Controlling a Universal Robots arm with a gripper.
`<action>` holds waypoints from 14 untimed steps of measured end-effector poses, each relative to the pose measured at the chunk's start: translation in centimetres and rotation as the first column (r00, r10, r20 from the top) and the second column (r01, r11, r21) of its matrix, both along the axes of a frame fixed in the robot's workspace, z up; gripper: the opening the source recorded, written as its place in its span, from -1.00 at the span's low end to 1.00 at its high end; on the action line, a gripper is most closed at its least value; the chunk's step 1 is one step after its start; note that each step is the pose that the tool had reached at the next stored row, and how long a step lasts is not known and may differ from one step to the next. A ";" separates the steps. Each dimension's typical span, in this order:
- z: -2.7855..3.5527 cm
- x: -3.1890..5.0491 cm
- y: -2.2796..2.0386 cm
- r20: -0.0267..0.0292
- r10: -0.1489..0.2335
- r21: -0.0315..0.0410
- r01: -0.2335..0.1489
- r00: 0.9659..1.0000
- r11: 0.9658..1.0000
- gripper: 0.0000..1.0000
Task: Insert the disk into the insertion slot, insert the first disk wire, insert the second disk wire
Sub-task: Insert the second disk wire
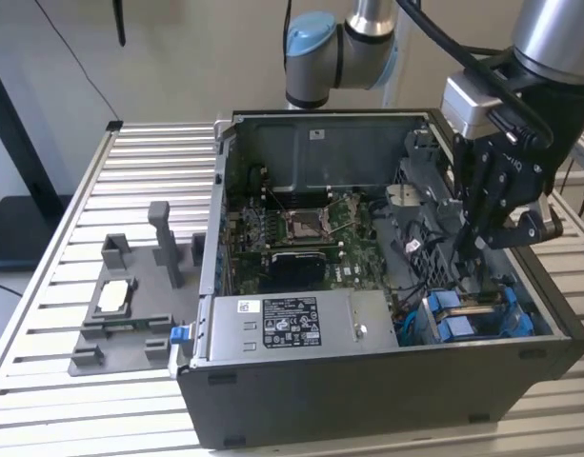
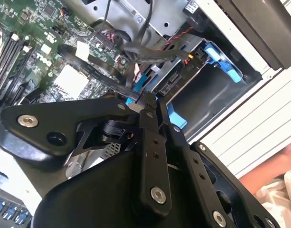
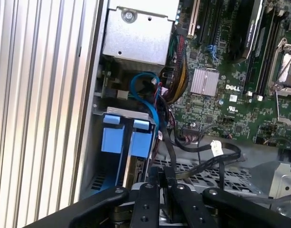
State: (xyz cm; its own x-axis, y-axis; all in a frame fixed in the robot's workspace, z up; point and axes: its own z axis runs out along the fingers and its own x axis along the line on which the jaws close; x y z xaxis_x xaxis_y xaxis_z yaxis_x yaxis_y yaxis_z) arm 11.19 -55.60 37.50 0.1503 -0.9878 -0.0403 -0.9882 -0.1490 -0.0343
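The disk step looked done, and a wire step seemed to be in hand. In the exterior view the black two-fingered gripper (image 1: 470,249) reached down into the open dark grey metal computer case (image 1: 368,400) at the right of the frame. It hung just above the insertion slot (image 1: 427,322), a narrow grey drive bay with blue plastic edges in the lower right.

The disk (image 3: 140,141), a flat silver-grey drive in a bright blue plastic carrier, sat in that bay in the first wrist view. A second blue carrier (image 3: 113,137) stood just beside it.

In both wrist views the fingers (image 2: 146,118) stood narrow, nearly together. They appeared to pinch a thin black flat wire (image 2: 105,78) that ran away from the tips over the green motherboard (image 2: 36,42). Whether this was the first or the second wire I cannot tell, and its plug was hidden.

As a judgement, the work then called for careful alignment of the hidden plug with the disk's rear connector, followed by a straight, gentle push. Loose cables crowded around the bay could snag.
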 end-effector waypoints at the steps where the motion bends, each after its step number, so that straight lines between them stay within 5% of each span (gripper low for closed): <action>1: -0.03 0.11 -0.10 -0.001 0.000 0.002 0.000 1.000 1.000 -0.67; 7: -0.34 0.67 -0.48 -0.018 0.000 0.012 0.000 1.000 1.000 -0.67; 14: -0.85 0.70 -0.49 -0.021 -0.043 0.027 0.044 0.999 0.999 -0.67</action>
State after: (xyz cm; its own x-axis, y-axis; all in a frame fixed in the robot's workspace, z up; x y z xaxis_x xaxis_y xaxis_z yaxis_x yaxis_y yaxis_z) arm 11.89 -56.09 36.65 0.1058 -0.9919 -0.0700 -0.9943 -0.1048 -0.0172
